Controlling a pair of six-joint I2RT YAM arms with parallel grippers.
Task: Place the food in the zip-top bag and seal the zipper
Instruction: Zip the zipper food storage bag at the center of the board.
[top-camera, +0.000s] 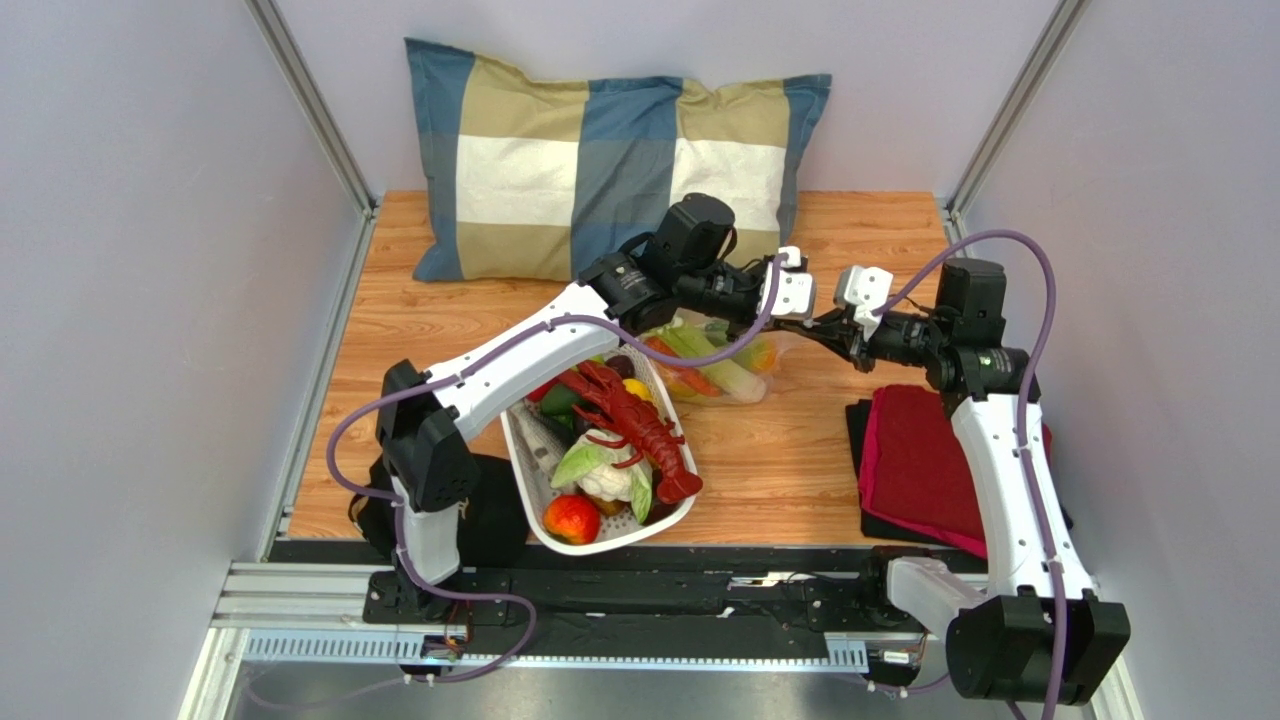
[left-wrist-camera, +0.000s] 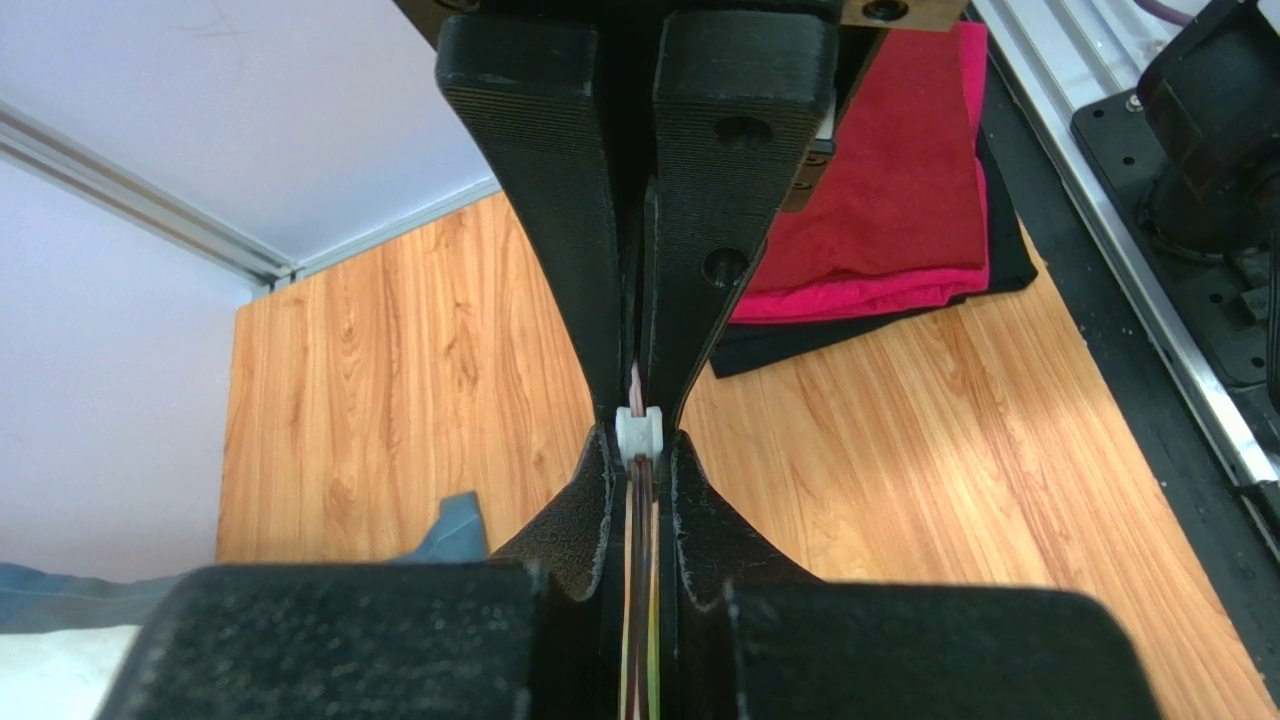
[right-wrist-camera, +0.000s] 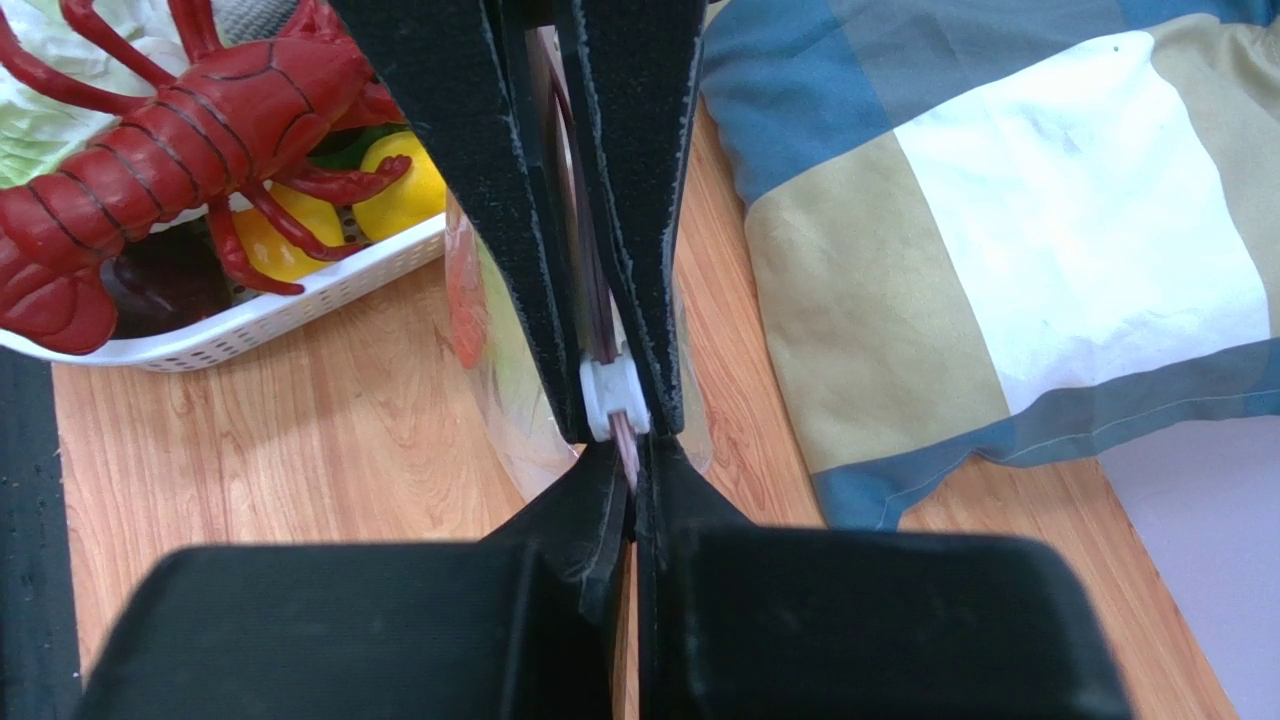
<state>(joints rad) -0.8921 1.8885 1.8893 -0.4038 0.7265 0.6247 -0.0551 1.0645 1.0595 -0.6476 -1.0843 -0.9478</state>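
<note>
The clear zip-top bag (top-camera: 709, 363) hangs from the grippers right of the basket, with a green-and-white leek stalk (top-camera: 703, 345) and orange pieces (top-camera: 762, 357) inside. Both grippers meet at its right end. My left gripper (top-camera: 812, 311) is shut on the zipper (left-wrist-camera: 642, 518), with the white slider (left-wrist-camera: 642, 432) at its fingertips (left-wrist-camera: 598, 477). My right gripper (top-camera: 845, 327) faces it and is shut on the pinkish zipper end (right-wrist-camera: 622, 450) just beyond the slider (right-wrist-camera: 612, 399). Clear bag plastic (right-wrist-camera: 508, 393) hangs behind in the right wrist view.
A white slotted basket (top-camera: 666, 522) at front centre holds a red toy lobster (top-camera: 643, 425), a cabbage, yellow and red fruits. A checked pillow (top-camera: 601, 150) lies at the back. A folded red cloth (top-camera: 920, 465) on black cloth lies at the right.
</note>
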